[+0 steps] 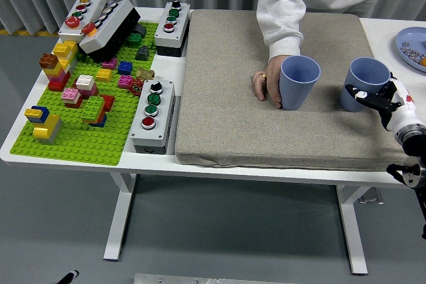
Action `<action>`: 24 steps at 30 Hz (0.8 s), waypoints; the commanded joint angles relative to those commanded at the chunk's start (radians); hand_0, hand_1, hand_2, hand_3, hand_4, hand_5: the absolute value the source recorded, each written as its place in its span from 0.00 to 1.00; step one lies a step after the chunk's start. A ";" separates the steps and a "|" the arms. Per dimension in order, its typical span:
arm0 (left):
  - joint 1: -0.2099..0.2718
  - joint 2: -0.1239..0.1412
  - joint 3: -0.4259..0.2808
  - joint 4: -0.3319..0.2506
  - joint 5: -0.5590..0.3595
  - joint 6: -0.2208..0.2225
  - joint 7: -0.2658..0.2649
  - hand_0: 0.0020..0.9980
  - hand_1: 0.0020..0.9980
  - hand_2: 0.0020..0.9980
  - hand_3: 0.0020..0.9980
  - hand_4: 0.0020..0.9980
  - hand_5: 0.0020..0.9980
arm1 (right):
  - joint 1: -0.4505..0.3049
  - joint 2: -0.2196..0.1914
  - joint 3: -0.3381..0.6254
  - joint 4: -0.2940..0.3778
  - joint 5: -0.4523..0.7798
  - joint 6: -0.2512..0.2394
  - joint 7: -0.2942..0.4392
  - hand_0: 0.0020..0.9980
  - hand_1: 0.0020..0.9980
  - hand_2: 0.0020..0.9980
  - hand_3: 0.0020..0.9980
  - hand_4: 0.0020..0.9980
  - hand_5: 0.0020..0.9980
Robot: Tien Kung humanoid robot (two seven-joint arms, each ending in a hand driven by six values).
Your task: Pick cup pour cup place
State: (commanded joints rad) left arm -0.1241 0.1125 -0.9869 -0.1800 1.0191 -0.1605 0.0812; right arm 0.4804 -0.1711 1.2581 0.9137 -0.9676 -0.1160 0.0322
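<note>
Two blue cups stand upright on the grey mat (226, 124). A person's hand (269, 86) grips the left cup (297, 82) from its left side, near the mat's middle right. At the mat's right edge stands the other cup (365, 83). My right hand (381, 100) sits just to that cup's right, its fingers spread and touching or nearly touching the cup's lower side. My left arm is out of sight.
A green baseplate (80, 144) with several toy bricks covers the table's left part. Button boxes (153, 114) stand beside it and at the back left. A blue plate (411, 46) with small items sits at the far right.
</note>
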 joint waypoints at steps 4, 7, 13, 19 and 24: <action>0.003 0.000 0.000 0.000 0.000 0.000 0.000 0.84 0.81 0.86 0.78 0.62 1.00 | -0.004 0.000 -0.003 0.003 -0.006 0.004 -0.003 0.85 0.79 0.77 0.86 0.84 0.17; 0.002 0.000 0.000 0.000 0.001 0.000 0.000 0.84 0.81 0.86 0.78 0.62 1.00 | -0.003 0.000 -0.004 0.004 -0.007 0.004 -0.001 0.82 0.72 0.64 0.75 0.80 0.14; 0.002 -0.001 -0.003 0.000 0.002 0.001 0.000 0.84 0.81 0.86 0.78 0.62 1.00 | -0.004 0.000 -0.002 0.012 -0.010 0.006 -0.008 0.80 0.72 0.64 0.75 0.80 0.14; 0.002 -0.001 -0.007 0.000 0.005 0.001 0.000 0.84 0.81 0.86 0.78 0.62 1.00 | -0.002 -0.005 0.007 0.038 -0.028 -0.001 -0.015 0.80 0.72 0.64 0.75 0.80 0.14; 0.001 -0.001 -0.010 0.000 0.007 0.001 0.000 0.84 0.81 0.86 0.78 0.62 1.00 | -0.002 -0.014 0.015 0.075 -0.062 -0.011 -0.025 0.80 0.72 0.64 0.75 0.80 0.14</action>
State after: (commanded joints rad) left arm -0.1234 0.1110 -0.9964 -0.1800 1.0259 -0.1594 0.0811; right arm 0.4781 -0.1847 1.2729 0.9883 -1.0300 -0.1275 0.0068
